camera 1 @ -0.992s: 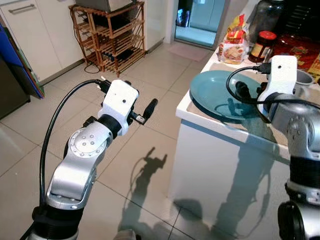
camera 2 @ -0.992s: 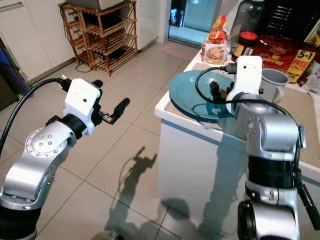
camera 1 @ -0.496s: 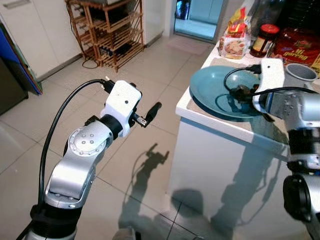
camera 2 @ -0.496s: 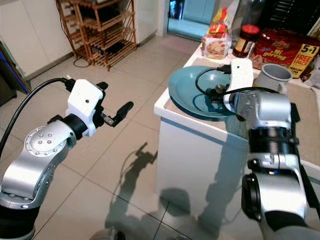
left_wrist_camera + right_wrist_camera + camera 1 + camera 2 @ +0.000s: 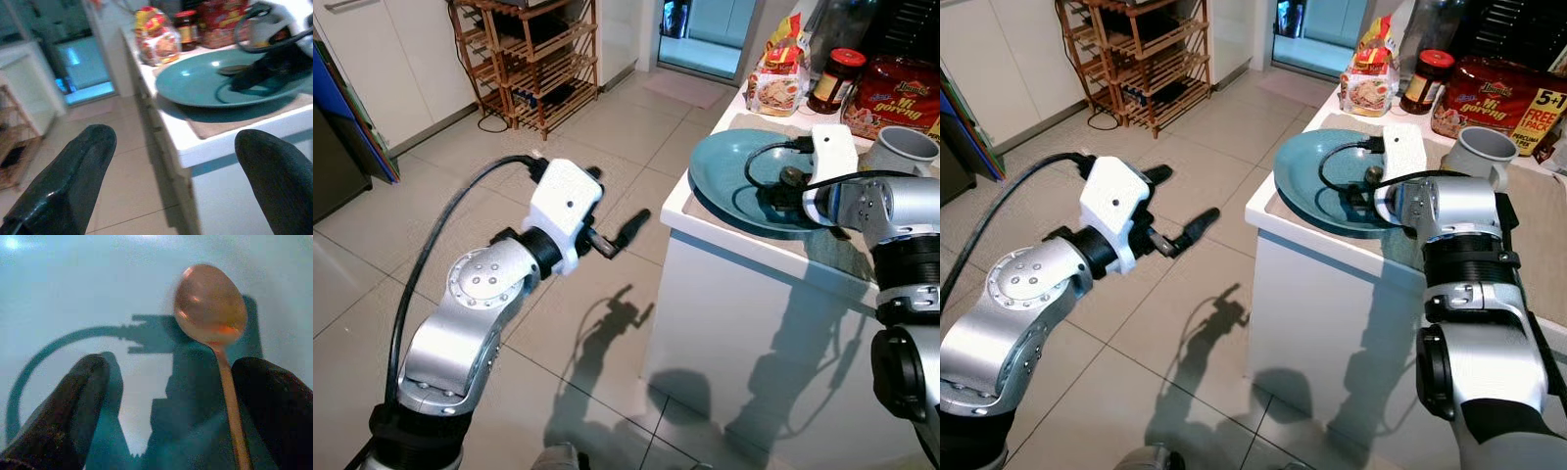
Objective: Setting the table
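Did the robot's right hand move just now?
Yes. The right gripper has tipped down from above the blue plate toward its middle, fingers open around a spoon.

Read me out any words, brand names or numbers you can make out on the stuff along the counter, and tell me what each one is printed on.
"5+1": yellow corner panel of the red multipack behind the grey cup.
Large slanted yellow word on the same multipack: too blurred to read surely.
Label of the red-lidded jar: too small to read.
Print on the yellow and red snack bag: too blurred to read.
The blue plate and the cup carry no text.
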`<state>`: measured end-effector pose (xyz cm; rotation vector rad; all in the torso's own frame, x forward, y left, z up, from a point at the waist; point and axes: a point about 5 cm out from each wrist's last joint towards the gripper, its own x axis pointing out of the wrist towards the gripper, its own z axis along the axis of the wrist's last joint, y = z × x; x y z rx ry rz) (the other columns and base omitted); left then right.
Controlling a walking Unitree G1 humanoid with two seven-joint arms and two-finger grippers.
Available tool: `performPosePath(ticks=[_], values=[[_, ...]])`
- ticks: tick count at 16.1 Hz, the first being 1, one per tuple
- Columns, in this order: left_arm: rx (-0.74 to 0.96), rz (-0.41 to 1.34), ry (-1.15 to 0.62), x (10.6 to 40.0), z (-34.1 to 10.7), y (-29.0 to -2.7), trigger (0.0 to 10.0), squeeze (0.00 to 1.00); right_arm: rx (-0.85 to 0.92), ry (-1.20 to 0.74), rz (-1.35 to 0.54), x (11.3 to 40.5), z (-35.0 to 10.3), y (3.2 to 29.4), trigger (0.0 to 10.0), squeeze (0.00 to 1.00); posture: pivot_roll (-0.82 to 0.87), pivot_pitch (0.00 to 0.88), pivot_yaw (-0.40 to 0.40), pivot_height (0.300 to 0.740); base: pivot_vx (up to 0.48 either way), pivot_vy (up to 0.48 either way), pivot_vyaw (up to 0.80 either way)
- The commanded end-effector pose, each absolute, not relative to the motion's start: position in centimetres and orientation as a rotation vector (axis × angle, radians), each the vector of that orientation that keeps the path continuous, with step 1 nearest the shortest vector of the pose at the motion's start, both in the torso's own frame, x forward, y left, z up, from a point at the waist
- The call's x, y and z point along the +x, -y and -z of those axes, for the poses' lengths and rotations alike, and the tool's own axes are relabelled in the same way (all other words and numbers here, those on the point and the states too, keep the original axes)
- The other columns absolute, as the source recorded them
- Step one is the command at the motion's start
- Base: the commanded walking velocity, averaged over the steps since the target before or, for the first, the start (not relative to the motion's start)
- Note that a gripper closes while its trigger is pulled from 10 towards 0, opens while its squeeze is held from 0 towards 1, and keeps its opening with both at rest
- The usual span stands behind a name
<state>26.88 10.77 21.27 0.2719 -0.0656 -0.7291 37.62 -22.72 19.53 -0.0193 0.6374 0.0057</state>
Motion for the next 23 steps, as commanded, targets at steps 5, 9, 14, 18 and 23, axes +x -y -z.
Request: performPosePath(ticks=[5, 9, 14, 18, 23], values=[[0.251, 0.915, 0.044, 25.04, -21.36, -9.53, 10.0, 0.00, -0.030, -0.657, 0.005, 37.91, -19.95, 23.33, 8.2, 0.00, 0.15, 0.055, -0.026, 0.740, 0.000, 0.000, 0.00], [0.260, 0.919, 0.034, 24.95, -21.36, -9.81, 10.0, 0.00, -0.035, -0.671, -0.008, 37.94, -19.89, 23.33, 0.0, 0.00, 0.15, 0.056, -0.025, 0.740, 0.000, 0.000, 0.00], [0.268, 0.927, 0.026, 24.99, -21.32, -9.80, 10.0, 0.00, -0.030, -0.671, -0.042, 38.00, -20.20, 23.09, 0.0, 0.00, 0.15, 0.052, -0.023, 0.740, 0.000, 0.000, 0.00], [0.273, 0.929, 0.022, 25.04, -21.32, -9.77, 10.0, 0.00, -0.036, -0.679, -0.062, 37.97, -20.16, 22.88, 0.0, 0.00, 0.15, 0.053, -0.023, 0.740, 0.000, 0.000, 0.00], [0.277, 0.933, 0.023, 25.02, -21.31, -9.73, 10.0, 0.00, -0.049, -0.696, -0.071, 37.81, -19.83, 22.95, 0.0, 0.00, 0.15, 0.046, -0.024, 0.740, 0.000, 0.000, 0.00]])
